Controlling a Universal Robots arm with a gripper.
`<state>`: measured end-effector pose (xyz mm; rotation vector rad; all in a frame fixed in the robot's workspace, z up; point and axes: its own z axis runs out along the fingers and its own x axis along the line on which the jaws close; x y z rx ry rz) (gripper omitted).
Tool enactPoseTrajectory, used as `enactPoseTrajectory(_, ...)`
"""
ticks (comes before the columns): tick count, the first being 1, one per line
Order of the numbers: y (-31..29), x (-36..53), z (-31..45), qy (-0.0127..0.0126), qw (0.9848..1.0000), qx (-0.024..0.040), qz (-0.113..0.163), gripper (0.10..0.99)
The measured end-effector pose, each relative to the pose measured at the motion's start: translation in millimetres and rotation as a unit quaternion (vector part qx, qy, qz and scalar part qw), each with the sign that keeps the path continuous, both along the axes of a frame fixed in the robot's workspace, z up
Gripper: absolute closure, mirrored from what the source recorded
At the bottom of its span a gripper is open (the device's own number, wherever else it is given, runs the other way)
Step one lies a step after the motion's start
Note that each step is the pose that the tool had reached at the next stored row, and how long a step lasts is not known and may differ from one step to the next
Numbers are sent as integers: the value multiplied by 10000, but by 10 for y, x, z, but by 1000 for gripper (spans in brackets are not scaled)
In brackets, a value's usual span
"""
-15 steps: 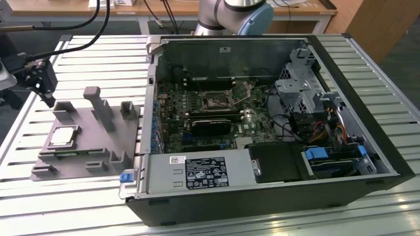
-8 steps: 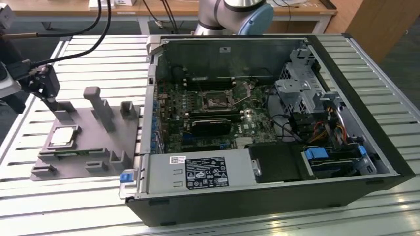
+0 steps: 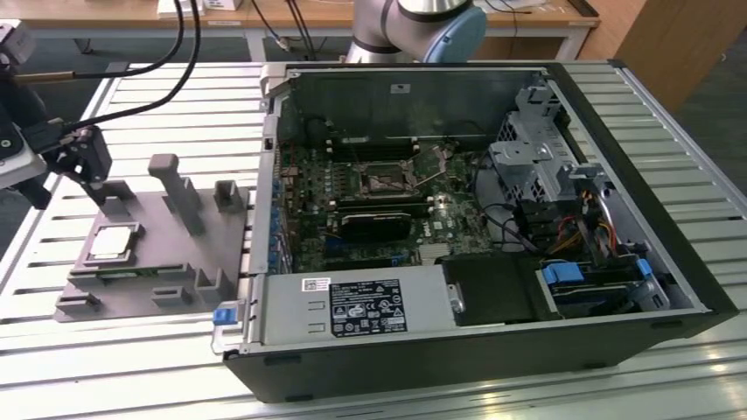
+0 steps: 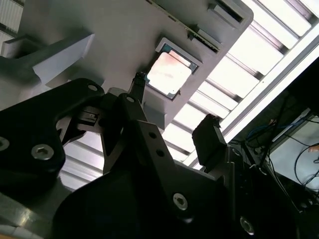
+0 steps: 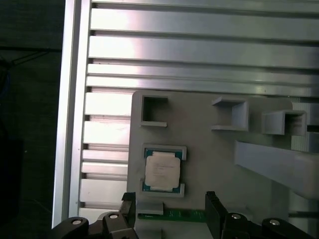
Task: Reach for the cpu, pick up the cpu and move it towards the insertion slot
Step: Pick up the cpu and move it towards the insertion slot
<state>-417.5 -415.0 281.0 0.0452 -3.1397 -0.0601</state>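
Cpu (image 5: pixel 162 171) lies flat in its grey fixture (image 5: pixel 199 149) | your hand (image 5: pixel 169 201) hovers open, empty, just beside it | reach step, no grip yet | grasp calls for fingers (image 5: pixel 212 209) astride cpu's edges | insertion slot (image 3: pixel 384 179) well apart in the open computer case (image 3: pixel 467 354)
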Motion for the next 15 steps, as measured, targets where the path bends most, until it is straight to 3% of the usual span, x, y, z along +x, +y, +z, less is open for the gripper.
enactPoseTrajectory(15,-9,0,-158,0,10000,0,8,427)
